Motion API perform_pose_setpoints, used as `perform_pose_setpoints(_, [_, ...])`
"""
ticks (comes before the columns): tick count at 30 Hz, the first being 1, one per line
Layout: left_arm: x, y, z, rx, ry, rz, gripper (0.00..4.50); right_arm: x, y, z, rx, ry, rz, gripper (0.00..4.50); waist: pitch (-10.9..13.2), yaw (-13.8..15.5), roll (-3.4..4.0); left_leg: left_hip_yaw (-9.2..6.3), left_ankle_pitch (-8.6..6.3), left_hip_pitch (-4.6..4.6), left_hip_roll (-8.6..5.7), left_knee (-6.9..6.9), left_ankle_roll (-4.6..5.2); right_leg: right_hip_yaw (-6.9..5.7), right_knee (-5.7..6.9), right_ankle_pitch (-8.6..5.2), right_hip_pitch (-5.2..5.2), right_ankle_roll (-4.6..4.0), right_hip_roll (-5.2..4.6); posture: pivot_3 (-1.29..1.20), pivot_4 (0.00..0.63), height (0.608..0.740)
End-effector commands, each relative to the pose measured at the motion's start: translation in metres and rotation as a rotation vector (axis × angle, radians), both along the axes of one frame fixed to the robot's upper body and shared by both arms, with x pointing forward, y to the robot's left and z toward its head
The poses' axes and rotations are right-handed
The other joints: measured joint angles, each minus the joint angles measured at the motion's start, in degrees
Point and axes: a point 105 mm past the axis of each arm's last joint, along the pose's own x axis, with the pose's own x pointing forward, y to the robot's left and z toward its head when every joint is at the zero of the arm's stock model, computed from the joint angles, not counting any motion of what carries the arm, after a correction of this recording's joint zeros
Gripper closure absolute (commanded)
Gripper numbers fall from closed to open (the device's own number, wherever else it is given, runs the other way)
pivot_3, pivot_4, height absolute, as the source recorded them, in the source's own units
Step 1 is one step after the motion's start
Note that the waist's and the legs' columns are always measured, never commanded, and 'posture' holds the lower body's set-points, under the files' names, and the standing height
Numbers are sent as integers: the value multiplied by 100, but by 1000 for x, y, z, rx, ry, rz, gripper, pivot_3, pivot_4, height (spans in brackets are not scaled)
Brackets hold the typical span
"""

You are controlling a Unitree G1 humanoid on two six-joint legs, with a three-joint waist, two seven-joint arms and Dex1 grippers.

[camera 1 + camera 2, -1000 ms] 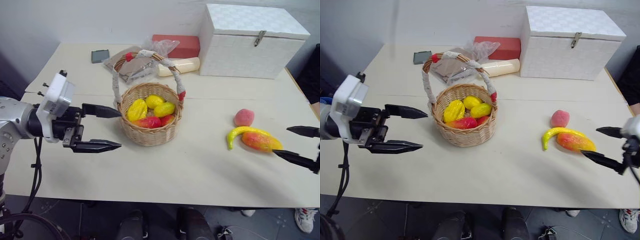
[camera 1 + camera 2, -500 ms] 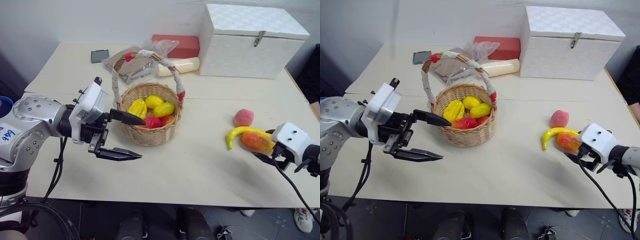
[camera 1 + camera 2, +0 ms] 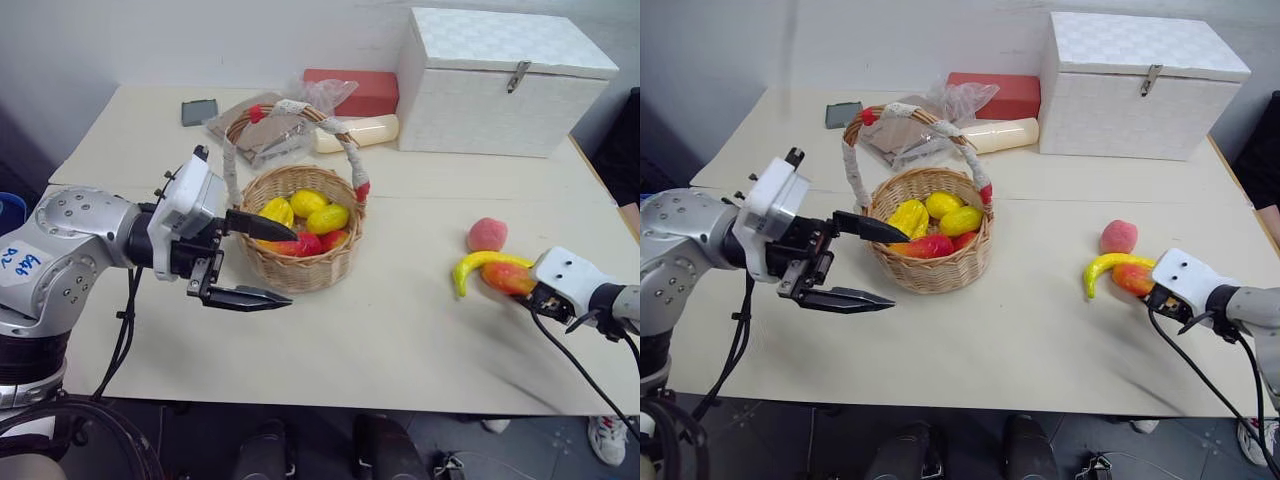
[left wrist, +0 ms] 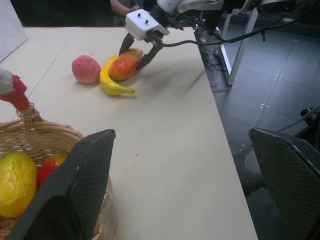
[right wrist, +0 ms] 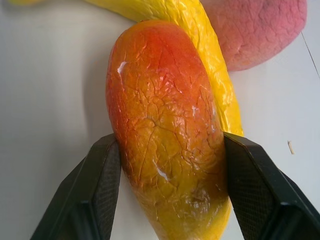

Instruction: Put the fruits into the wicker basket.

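Note:
The wicker basket stands left of the table's middle, with small yellow and red fruits inside. My left gripper is open just beside its near-left wall, one finger above the rim, and holds nothing. At the right lie the mango, the curved yellow banana touching it, and the pink peach behind them. My right gripper has a pad pressed on each side of the mango, which rests on the table. The left wrist view shows that gripper astride the mango.
A large white box with a clasp stands at the back right. A red box, a cream tube, a plastic bag and a dark phone lie behind the basket. The table's right edge runs close behind my right gripper.
My right gripper came forward and down over the mango and its fingers narrowed onto it. My left gripper shifted slightly towards the basket.

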Motion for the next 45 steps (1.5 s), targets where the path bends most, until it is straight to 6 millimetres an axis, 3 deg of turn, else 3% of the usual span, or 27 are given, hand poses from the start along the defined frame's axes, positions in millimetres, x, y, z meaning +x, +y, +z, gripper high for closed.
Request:
perform_pose_setpoints(1, [2, 7, 6, -4, -38, 40, 0, -2, 7, 22, 25, -67, 18, 1963, 0, -1, 0, 0, 0, 0, 0, 0, 0, 0, 0, 0, 0, 0, 1, 0, 150, 740])
perform_pose_setpoints(6, [6, 28, 13, -60, -8, 148, 0, -26, 73, 76, 379, -64, 223, 1963, 0, -31, 0, -2, 1, 0, 8, 0, -2, 2, 2, 0, -1, 0, 6, 0, 150, 740])
perform_pose_setpoints(10, [6, 48, 18, -64, 1, 236, 0, -31, 129, 107, 510, -51, 397, 1963, 2, -71, -3, -16, 0, 7, 15, -2, -4, 13, 7, -1, -4, -4, 9, 0, 150, 740])
perform_pose_setpoints(16, [7, 70, 20, -39, -16, 332, 0, -14, 235, 124, 673, -45, 636, 1963, -3, -155, -26, -22, -2, 0, 14, -5, -8, 9, 12, -7, -16, -18, -1, 0, 150, 740])
perform_pose_setpoints(21, [2, 66, 22, -34, -30, 325, 0, 9, 279, 127, 726, -49, 641, 1963, -3, -127, -27, -19, -3, -27, 6, -4, -7, 4, 45, -7, -36, -18, -3, 0, 150, 740])
perform_pose_setpoints(24, [-2, 61, 18, -16, -36, 308, 0, 21, 298, 119, 738, -35, 628, 1963, -5, -154, -32, -15, -7, -28, 4, -4, 0, 6, 25, -3, -29, -9, -3, 0, 150, 740])
perform_pose_setpoints(25, [-3, 59, 17, -11, -38, 304, 0, 23, 301, 117, 741, -29, 623, 1614, -5, -159, -32, -12, -7, -27, 4, -4, 1, 8, 24, -1, -28, -7, -3, 0, 150, 740])
perform_pose_setpoints(30, [-4, 51, 18, -23, -43, 279, 0, 14, 303, 116, 785, 16, 662, 18, -5, -156, -32, -11, -7, -26, 9, -6, -1, 9, 25, -1, -30, -6, 3, 0, 150, 740])
perform_pose_setpoints(34, [3, 45, 13, -28, -43, 260, 0, 5, 283, 140, 899, -37, 653, 18, -5, -145, -32, -11, -7, -26, 8, -6, -1, 9, 26, -1, -29, -5, 2, 0, 150, 740])
perform_pose_setpoints(39, [2, 26, 17, -59, -33, 159, 0, -13, 205, 134, 690, -52, 578, 18, -4, -17, -35, -16, -12, -29, 3, -6, 9, 6, 9, 2, -21, -1, 0, 0, 150, 740])
perform_pose_setpoints(42, [1, 12, 17, -72, -28, 84, 0, -7, 145, 120, 447, -60, 417, 18, -4, 14, -35, -8, -21, -28, -2, -6, 20, 9, -6, 4, -16, 3, -1, 0, 150, 740])
perform_pose_setpoints(45, [0, -3, 15, -75, -32, 19, 0, 2, 102, 99, 176, -58, 336, 18, -2, -24, -38, 9, -22, -19, -15, -4, 21, 18, -17, 9, -15, 12, 0, 0, 150, 740])
